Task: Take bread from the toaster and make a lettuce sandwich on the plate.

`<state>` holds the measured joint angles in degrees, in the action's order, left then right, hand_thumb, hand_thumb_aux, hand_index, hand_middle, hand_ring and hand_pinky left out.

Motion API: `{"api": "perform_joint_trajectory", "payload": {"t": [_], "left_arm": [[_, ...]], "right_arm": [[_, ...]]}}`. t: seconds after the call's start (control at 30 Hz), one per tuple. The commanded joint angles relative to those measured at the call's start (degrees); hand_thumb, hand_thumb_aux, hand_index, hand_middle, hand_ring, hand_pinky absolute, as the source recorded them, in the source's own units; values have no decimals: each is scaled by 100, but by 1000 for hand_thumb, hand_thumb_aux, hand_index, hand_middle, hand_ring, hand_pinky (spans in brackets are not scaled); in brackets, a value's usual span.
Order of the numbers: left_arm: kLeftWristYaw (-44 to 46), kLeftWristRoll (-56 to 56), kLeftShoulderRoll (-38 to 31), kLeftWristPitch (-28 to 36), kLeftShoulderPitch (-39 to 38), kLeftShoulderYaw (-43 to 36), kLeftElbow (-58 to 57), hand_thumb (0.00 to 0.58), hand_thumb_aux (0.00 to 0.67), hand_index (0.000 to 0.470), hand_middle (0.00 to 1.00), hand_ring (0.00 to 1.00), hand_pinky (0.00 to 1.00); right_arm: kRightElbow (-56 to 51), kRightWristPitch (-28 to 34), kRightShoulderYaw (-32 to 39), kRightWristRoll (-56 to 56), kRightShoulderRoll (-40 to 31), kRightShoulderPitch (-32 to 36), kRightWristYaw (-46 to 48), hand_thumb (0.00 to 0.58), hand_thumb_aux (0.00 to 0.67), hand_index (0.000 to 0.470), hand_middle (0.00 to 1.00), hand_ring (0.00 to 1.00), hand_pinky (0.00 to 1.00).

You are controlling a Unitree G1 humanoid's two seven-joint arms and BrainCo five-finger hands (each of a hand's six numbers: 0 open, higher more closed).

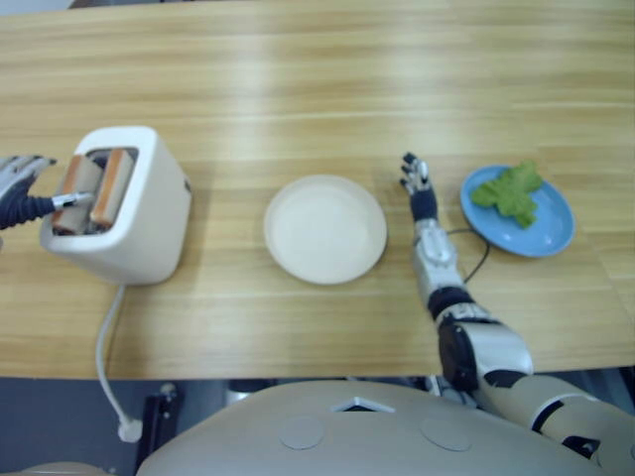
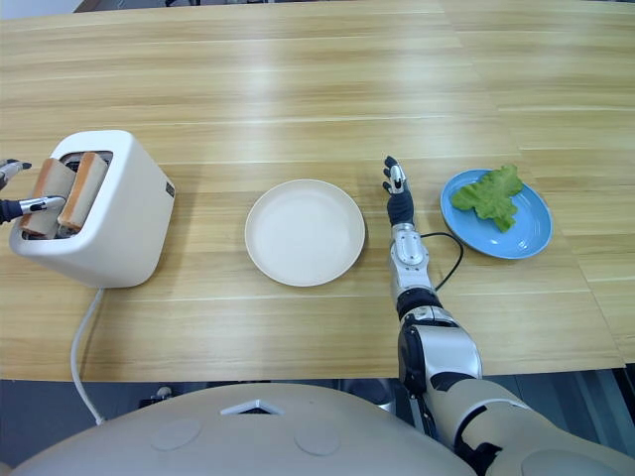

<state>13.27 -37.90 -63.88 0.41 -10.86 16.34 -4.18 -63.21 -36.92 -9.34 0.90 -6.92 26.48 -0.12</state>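
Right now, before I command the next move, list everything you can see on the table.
table: one, light wood, under everything
toaster: one, white, left side
bread slices: two, brown-crusted, standing in the toaster slots
power cord: one, white, runs from the toaster off the near edge
cream plate: one, centre, nothing on it
blue plate: one, right side
lettuce: one piece, green, on the blue plate
left hand: at the left edge, up against the toaster by the outer slice
right hand: flat and open, between the two plates, holding nothing
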Motion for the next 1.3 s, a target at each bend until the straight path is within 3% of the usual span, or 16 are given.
{"api": "perform_joint_trajectory", "payload": {"t": [0.03, 0.27, 0.3, 0.37, 0.4, 0.43, 0.47, 0.5, 0.53, 0.97, 1.3], "left_arm": [[61, -49, 48, -63, -43, -223, -74, 0, 0, 0, 0, 0, 0], [-112, -225, -68, -75, -129, -52, 248, 0, 0, 0, 0, 0, 0], [-123, -231, -80, -102, -157, -6, 310, 531, 476, 327, 0, 0, 0], [-132, -224, -79, -158, -195, 65, 409, 531, 476, 327, 0, 0, 0], [-132, -211, -71, -188, -206, 105, 453, 580, 670, 460, 325, 325, 325], [-129, -196, -56, -213, -218, 145, 504, 580, 670, 460, 325, 325, 325], [-122, -182, -39, -229, -226, 182, 550, 580, 670, 460, 663, 663, 663], [-120, -170, -21, -239, -230, 214, 592, 580, 670, 460, 929, 929, 929], [-126, -162, -5, -245, -227, 250, 646, 580, 670, 460, 1000, 1000, 1000], [-549, 19, 230, -464, 152, 623, 1037, 580, 670, 460, 1000, 1000, 1000], [-644, 1350, 828, -372, 1079, 1468, 988, 580, 670, 460, 1000, 1000, 1000]], "right_arm": [[-114, 127, -18, 20, -13, -95, -14, 0, 0, 0, 0, 0, 0], [-147, 153, -11, 12, -5, -108, -32, 0, 0, 0, 0, 0, 0], [-149, 156, -9, 9, -4, -111, -36, 0, 0, 0, 0, 0, 0], [-160, 163, -6, 6, -4, -111, -40, 0, 0, 0, 0, 0, 0], [-161, 167, -4, 3, -1, -115, -47, 0, 0, 0, 0, 0, 0], [-167, 172, -2, 0, 0, -117, -52, 0, 0, 0, 0, 0, 0], [-174, 178, 1, -2, 0, -118, -55, 0, 0, 0, 0, 0, 0], [-181, 184, 3, -4, 0, -117, -57, 0, 0, 0, 0, 0, 0], [-191, 192, 6, -7, -1, -116, -58, 0, 0, 0, 0, 0, 0], [-297, 295, 72, -55, 21, -107, -86, 0, 0, 0, 0, 0, 0], [-332, 331, 86, -68, 40, -116, -106, 0, 0, 0, 0, 0, 0]]}}
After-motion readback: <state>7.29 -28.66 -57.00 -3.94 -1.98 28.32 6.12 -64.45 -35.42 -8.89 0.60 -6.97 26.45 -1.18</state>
